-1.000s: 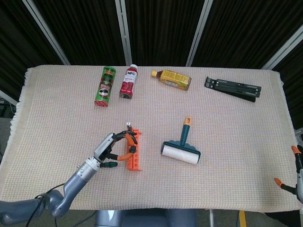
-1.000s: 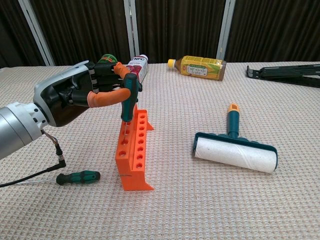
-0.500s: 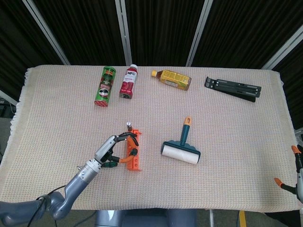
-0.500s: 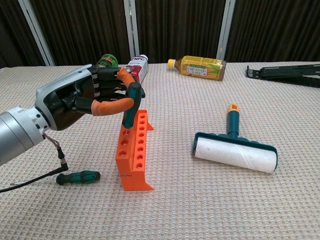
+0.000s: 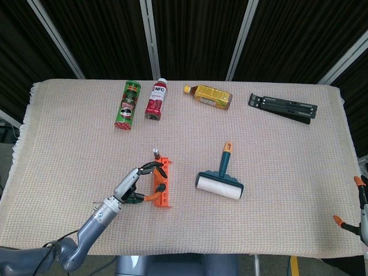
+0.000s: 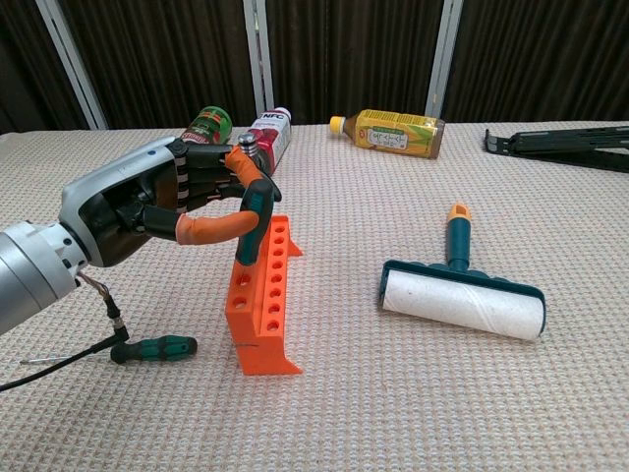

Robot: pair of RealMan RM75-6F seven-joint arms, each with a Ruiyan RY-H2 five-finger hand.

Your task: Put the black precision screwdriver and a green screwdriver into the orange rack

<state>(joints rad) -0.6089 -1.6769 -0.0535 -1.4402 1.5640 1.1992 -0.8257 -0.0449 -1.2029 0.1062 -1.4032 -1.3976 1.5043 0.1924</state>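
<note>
Screwdriver (image 6: 253,211), green-handled, pinched upright by left hand (image 6: 162,202) over rack (image 6: 263,295), tip at a hole. Light, rigid, slim (slips if tilted); hold mid-handle. Second screwdriver (image 6: 154,348) lies beside rack.

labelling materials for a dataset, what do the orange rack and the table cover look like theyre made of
Orange rack: probably moulded plastic, going by its uniform matt orange and clean round holes. Table cover: woven fabric, a beige mat with a coarse visible weave and a frayed edge in the head view.
</note>
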